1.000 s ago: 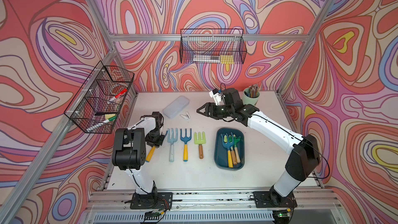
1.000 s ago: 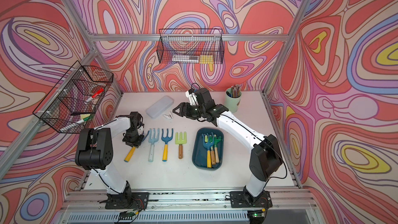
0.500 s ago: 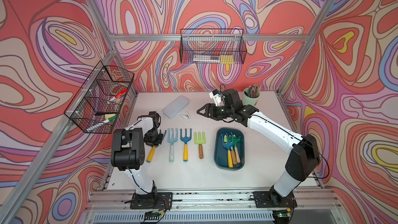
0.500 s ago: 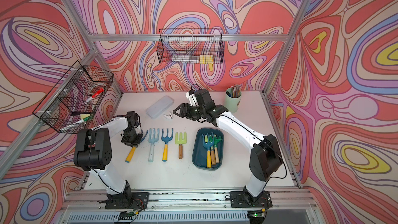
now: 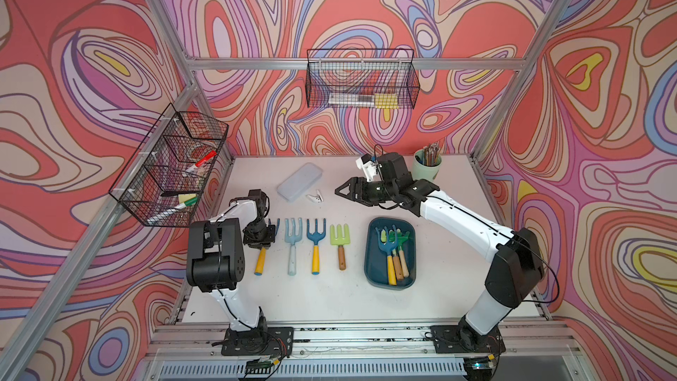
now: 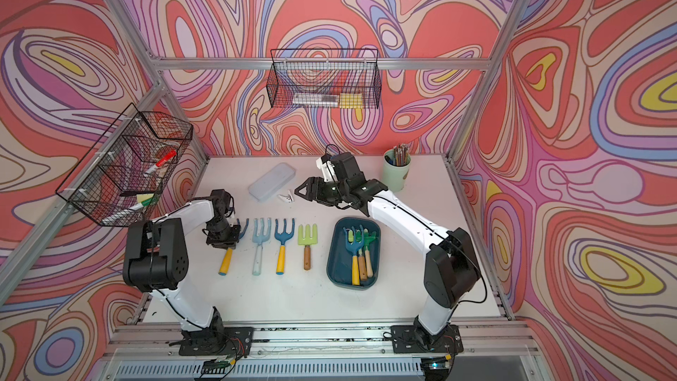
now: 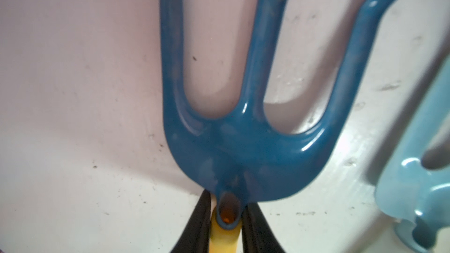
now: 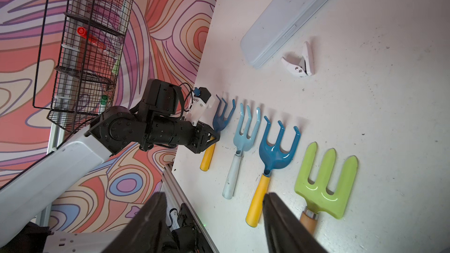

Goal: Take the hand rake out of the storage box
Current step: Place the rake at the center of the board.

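In both top views, a dark blue rake (image 5: pixel 260 261) with a yellow handle lies flat on the white worktop (image 5: pixel 447 287). It is at the left end of a row with three other rakes (image 5: pixel 315 238), well apart from the teal box (image 5: pixel 373 269). The left gripper (image 5: pixel 261 247) sits over its neck. The right gripper (image 5: pixel 339 191) hovers behind the box.

Left wrist view: the jaws are clenched on the yellow handle of the rake (image 7: pixel 243 154), just below its tines.

Right wrist view: the right jaws stand released, nothing between them.
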Controlling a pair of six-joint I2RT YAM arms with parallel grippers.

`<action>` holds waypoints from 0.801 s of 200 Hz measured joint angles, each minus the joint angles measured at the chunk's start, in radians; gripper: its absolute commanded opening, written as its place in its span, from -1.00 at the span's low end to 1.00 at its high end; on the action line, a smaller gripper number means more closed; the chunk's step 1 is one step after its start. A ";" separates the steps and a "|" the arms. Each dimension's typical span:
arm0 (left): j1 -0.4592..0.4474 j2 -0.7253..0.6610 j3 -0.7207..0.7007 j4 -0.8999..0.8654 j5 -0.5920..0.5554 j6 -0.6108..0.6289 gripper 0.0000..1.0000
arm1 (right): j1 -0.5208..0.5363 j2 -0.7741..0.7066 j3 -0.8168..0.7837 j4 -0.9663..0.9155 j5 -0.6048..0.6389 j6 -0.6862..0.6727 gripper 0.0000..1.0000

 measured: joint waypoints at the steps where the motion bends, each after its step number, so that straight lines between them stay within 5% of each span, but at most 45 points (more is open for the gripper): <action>1: 0.000 0.000 0.000 0.000 0.000 -0.001 -0.48 | 0.000 0.000 0.000 0.000 0.000 0.000 0.28; 105: 0.006 -0.035 -0.008 0.002 0.031 -0.005 -0.24 | 0.001 0.000 -0.001 0.000 0.000 0.008 0.28; 160: 0.006 -0.142 0.038 0.000 0.023 -0.001 -0.27 | 0.014 0.019 -0.001 0.006 0.002 0.010 0.28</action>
